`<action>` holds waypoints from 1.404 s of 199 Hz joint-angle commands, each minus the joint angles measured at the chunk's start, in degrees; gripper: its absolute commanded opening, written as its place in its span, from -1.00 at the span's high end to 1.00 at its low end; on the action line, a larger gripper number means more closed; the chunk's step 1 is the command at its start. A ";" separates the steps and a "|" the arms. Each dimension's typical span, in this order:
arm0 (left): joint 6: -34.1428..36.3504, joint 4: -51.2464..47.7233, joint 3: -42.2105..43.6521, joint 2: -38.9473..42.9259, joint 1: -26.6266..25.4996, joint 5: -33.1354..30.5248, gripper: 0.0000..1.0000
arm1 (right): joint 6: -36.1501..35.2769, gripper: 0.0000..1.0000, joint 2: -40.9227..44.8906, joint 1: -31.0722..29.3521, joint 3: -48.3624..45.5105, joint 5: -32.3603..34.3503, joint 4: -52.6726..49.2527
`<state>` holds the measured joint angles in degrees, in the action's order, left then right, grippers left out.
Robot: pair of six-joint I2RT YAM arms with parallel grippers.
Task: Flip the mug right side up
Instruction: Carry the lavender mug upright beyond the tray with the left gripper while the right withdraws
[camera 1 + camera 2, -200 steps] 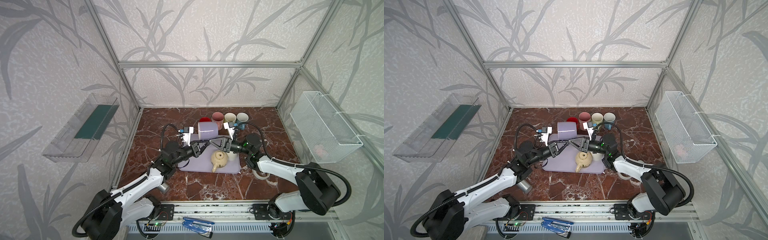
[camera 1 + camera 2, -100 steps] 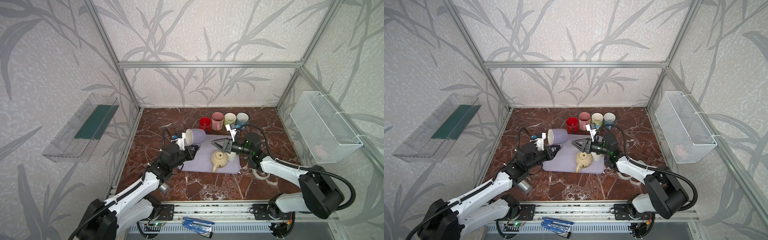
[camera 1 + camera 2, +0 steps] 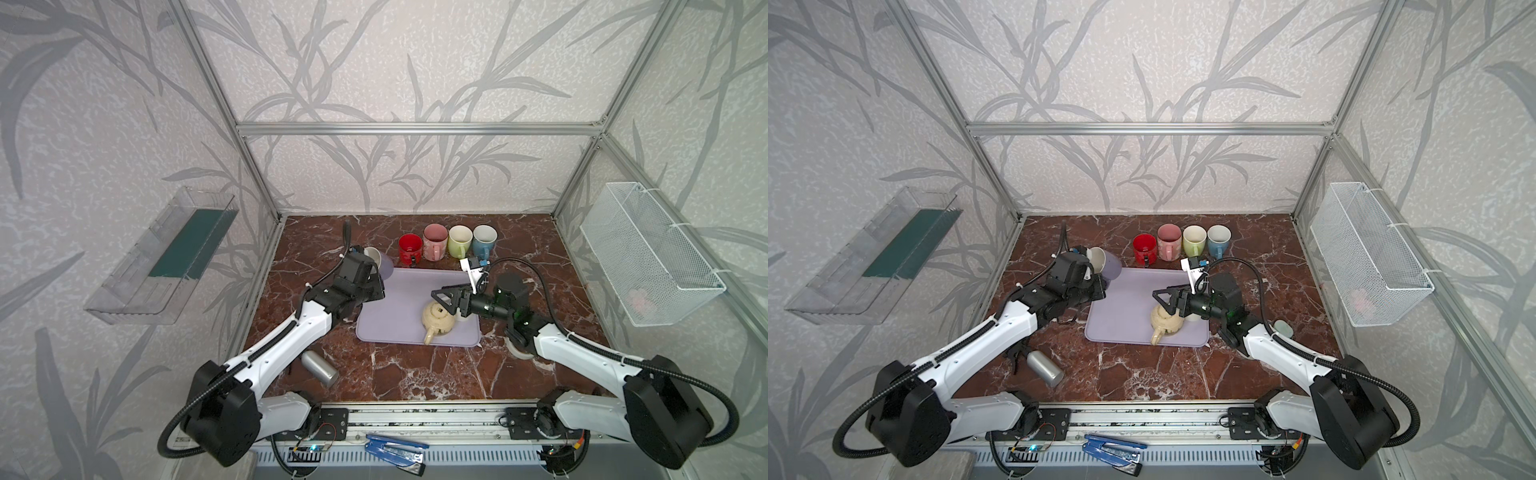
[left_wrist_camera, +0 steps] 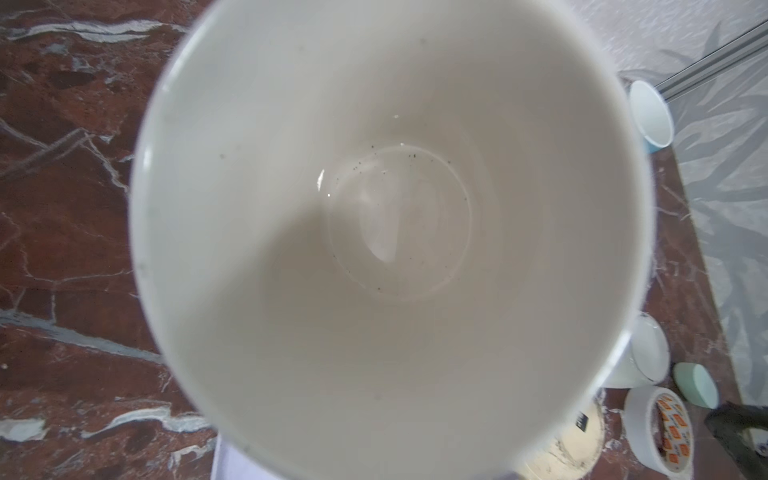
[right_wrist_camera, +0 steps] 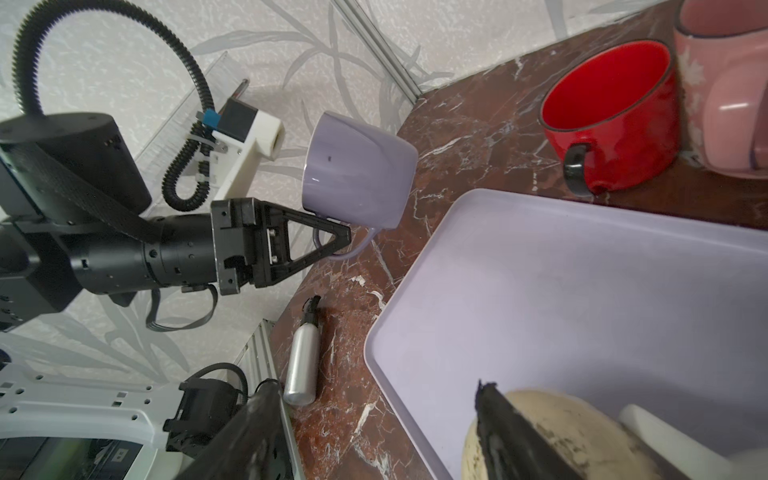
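Observation:
The lavender mug (image 3: 381, 264) (image 3: 1108, 263) hangs in the air just off the tray's far-left corner. It is tilted, with its white mouth turned up and towards the left wall. My left gripper (image 5: 337, 242) (image 3: 377, 286) is shut on the mug's handle (image 5: 360, 249). In the left wrist view the mug's white inside (image 4: 390, 232) fills the picture and hides the fingers. My right gripper (image 3: 437, 296) (image 3: 1159, 297) (image 5: 376, 388) stands open and empty above the beige teapot (image 3: 437, 325), well clear of the mug.
A lavender tray (image 3: 399, 303) lies mid-table with the teapot on it. Red (image 3: 410, 248), pink (image 3: 435, 241), yellow-green (image 3: 460, 242) and blue (image 3: 484, 242) mugs line the back. A silver bottle (image 3: 319, 368) lies front left. A tape roll (image 3: 517, 348) sits under the right arm.
My right gripper opened, let go of the mug and drew back to the right. My left gripper carried the mug left off the tray and turned its mouth upward.

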<state>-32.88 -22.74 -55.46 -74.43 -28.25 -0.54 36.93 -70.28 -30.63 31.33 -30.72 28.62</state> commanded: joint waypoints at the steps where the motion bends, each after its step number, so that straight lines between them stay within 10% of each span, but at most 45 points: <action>1: 5.37 -3.83 -6.01 -3.52 0.93 -2.83 1.00 | -0.78 -0.48 1.03 0.27 -1.53 3.19 -0.61; 280: 17.06 -21.13 -49.63 -47.35 6.91 -6.55 1.00 | -1.69 -0.47 2.50 0.39 -3.65 7.34 -1.55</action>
<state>-17.34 -42.96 -100.95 -121.08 -21.69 -5.13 36.10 -67.96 -30.63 28.10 -23.51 26.65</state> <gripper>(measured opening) 0.128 0.736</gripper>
